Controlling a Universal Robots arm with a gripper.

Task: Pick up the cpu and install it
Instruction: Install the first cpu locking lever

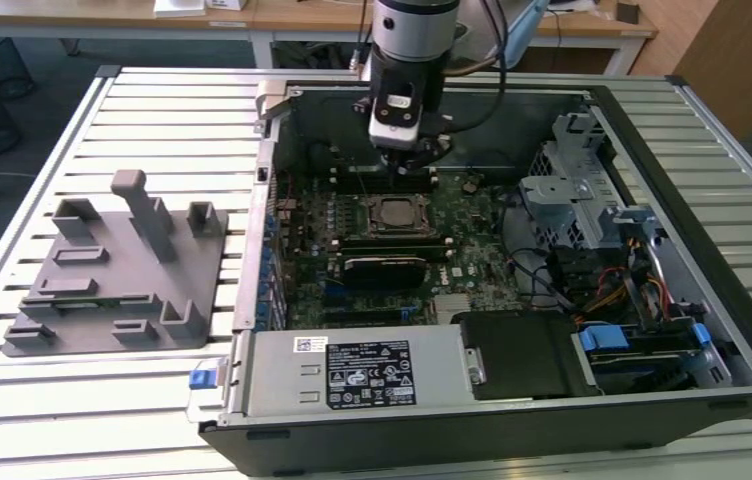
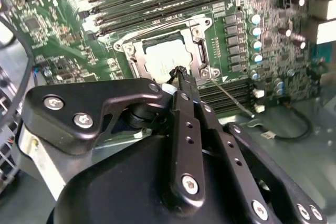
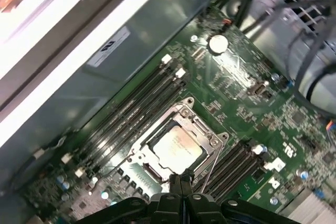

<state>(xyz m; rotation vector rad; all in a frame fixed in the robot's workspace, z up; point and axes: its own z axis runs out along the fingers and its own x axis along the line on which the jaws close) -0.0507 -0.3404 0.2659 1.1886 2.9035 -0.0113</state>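
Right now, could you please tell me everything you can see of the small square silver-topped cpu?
The small flat square cpu with a pale silver metal top and thin darker rim lies flat inside the black-framed metal socket on the green motherboard, between rows of memory slots. The socket's frame borders all four sides. The black gripper hangs close over one edge, fingers shut; whether it touches the cpu I cannot tell.
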